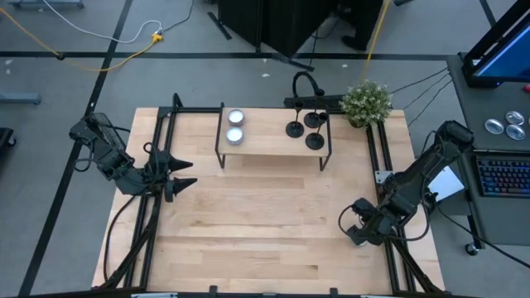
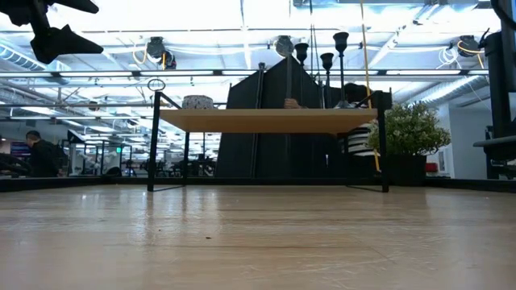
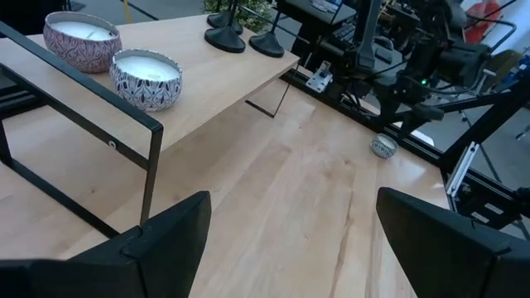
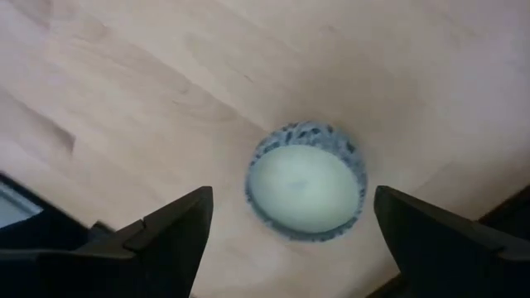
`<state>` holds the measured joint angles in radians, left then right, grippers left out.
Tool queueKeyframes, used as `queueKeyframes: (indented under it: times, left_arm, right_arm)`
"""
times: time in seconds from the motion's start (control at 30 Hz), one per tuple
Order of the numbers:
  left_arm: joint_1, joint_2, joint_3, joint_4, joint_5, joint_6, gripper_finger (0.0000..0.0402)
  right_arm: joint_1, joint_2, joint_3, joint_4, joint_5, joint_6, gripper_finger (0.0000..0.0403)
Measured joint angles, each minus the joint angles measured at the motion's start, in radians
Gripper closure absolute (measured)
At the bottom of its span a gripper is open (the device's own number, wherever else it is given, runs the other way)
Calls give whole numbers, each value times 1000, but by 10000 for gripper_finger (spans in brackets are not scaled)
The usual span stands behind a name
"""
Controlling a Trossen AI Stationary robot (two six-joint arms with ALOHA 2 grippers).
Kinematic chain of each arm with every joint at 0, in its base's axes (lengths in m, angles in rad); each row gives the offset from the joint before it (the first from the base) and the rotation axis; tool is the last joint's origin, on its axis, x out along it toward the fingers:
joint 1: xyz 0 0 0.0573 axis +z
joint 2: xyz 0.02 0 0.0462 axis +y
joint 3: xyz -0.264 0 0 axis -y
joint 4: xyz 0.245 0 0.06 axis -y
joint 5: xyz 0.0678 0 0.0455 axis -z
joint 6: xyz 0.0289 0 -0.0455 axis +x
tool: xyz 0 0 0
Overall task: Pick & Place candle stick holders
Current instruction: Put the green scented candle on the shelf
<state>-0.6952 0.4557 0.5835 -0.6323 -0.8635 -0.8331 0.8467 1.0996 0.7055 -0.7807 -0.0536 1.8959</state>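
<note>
Candle stick holders (image 1: 305, 128) stand untouched on the shelf (image 1: 265, 142); both the left gripper (image 1: 184, 173) and right gripper (image 1: 358, 230) hang spread, so reaching comes next.

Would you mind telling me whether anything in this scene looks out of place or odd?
One candle sits alone on the table near its right edge, directly beneath the open right gripper, while the other two candles rest on the raised shelf with the three black candle stick holders. Nothing looks spilled or damaged.

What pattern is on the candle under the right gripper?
The candle has a white top and dark-speckled rim; right wrist view shows it best.
</note>
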Motion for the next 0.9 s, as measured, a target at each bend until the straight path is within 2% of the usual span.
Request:
queueKeyframes:
  times: [0.37, 0.9]
  left_arm:
    - [0, 0, 0, 0, 0, -19, 50]
    - [0, 0, 0, 0, -2, -19, 50]
  right_arm:
    - [9, 6, -16, -2, 0, 4, 76]
    - [45, 160, -16, 81, 0, 13, 77]
